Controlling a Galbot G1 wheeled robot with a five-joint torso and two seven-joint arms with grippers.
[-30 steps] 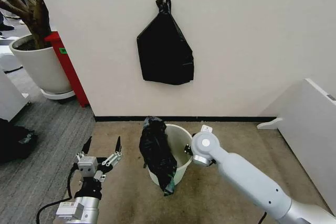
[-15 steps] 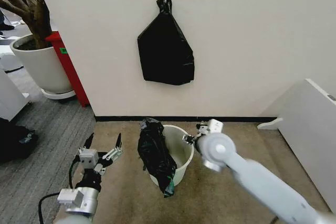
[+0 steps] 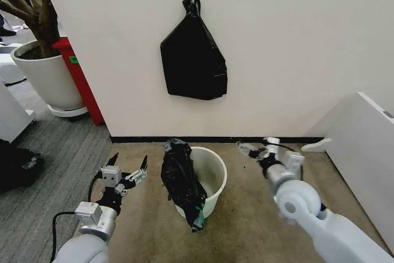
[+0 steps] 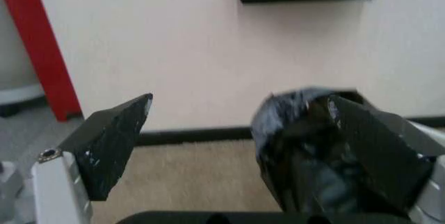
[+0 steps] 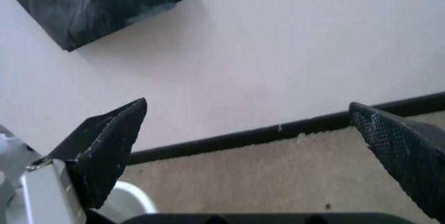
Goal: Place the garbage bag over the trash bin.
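The cream-white trash bin (image 3: 210, 177) stands on the tan carpet near the wall. The black garbage bag (image 3: 182, 180) hangs crumpled over the bin's left rim and down its outer side; the right part of the bin's mouth is uncovered. My left gripper (image 3: 128, 169) is open, left of the bag and apart from it. In the left wrist view, the bag (image 4: 306, 146) sits behind one of the open gripper's (image 4: 243, 151) fingers. My right gripper (image 3: 255, 150) is open to the right of the bin, clear of it. In the right wrist view, the open gripper (image 5: 257, 151) faces the wall, with the bin's rim (image 5: 135, 198) at the edge.
A flat black bag bundle (image 3: 193, 53) hangs knotted on a wall hook above the bin. At far left are a large white plant pot (image 3: 46, 78) and a red panel (image 3: 80, 81). A white cabinet (image 3: 369, 152) stands on the right. A dark object (image 3: 15, 164) lies on the grey floor.
My right arm has drawn back from the bin's right rim and swung out to the right. The left gripper has moved a little forward. The bag still hangs on the left rim.
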